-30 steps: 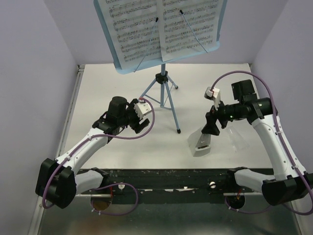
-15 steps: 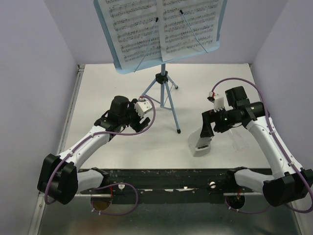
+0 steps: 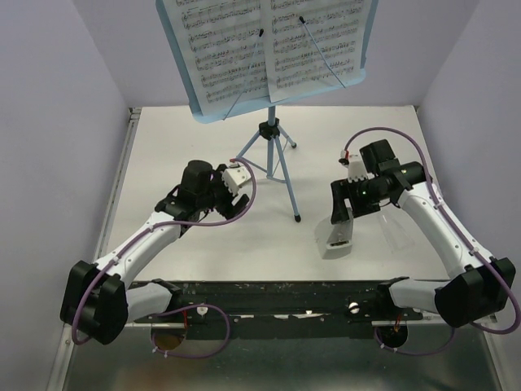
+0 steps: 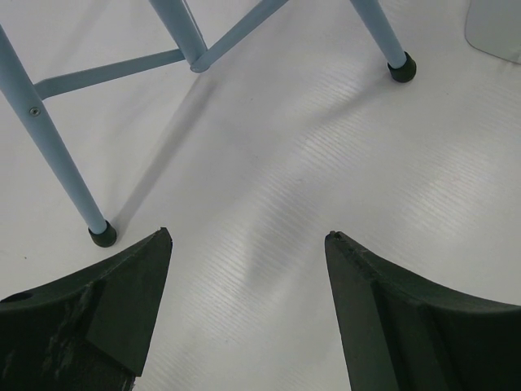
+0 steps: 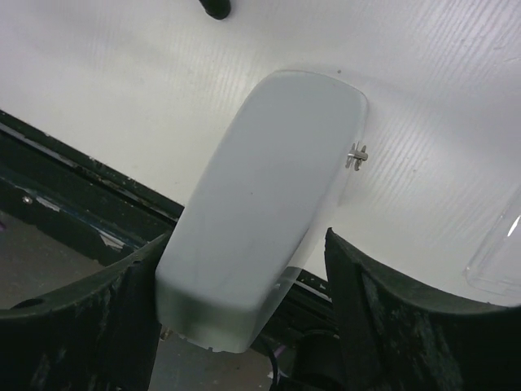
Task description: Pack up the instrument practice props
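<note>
The light-blue music stand point(image 3: 279, 160) rises at the back centre on its tripod. Its tray point(image 3: 194, 91) carries two white sheet-music pages point(image 3: 224, 49) point(image 3: 313, 37) under thin wire holders point(image 3: 254, 59). My left gripper point(image 3: 230, 208) hovers low beside the tripod, to its left. It is open and empty point(image 4: 248, 235), with a stand leg point(image 4: 49, 138) ahead of it on the left. My right gripper point(image 3: 340, 210) is open, and its fingers straddle a pale grey case point(image 3: 335, 238) point(image 5: 269, 187). The left finger is at the case's side; a gap shows at the right finger point(image 5: 366, 301).
A clear plastic piece point(image 3: 399, 232) lies right of the grey case and shows at the edge of the right wrist view point(image 5: 498, 261). The case lies near the table's black front rail point(image 3: 269, 289). Lilac walls close in the white table on three sides.
My right gripper has turned and moved down over the grey case, so its fingers now flank it. The left arm has barely moved. Stand and pages are unchanged.
</note>
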Controlling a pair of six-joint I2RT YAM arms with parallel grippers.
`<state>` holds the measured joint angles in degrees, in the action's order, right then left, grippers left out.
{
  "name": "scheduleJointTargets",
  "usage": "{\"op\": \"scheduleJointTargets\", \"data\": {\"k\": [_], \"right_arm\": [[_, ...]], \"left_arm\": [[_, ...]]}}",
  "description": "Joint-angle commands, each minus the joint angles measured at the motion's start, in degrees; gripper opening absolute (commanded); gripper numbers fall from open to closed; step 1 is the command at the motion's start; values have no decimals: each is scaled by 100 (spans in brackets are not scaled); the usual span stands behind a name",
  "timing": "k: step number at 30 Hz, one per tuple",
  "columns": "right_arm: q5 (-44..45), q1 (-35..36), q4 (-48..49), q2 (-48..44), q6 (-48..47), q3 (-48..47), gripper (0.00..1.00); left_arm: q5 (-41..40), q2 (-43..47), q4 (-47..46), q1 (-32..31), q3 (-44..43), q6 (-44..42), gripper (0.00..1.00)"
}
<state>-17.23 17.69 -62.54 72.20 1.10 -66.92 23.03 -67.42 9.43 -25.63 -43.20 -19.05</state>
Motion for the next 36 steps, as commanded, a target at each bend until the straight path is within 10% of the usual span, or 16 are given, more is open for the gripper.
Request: {"op": "scheduleJointTargets", "data": {"k": [1,19,36], "right_arm": [[387,129,-56,-31,-49,-146,77],[-368,805,135,-620,-2183,249,11],[-1397,2036,1938,496,-3697,-172,0]], "left_arm": [[-53,290,-178,-21,189,103,86],[141,378,-267,-21,198,376,88],[966,1064,524,-12,224,-274,95]]}}
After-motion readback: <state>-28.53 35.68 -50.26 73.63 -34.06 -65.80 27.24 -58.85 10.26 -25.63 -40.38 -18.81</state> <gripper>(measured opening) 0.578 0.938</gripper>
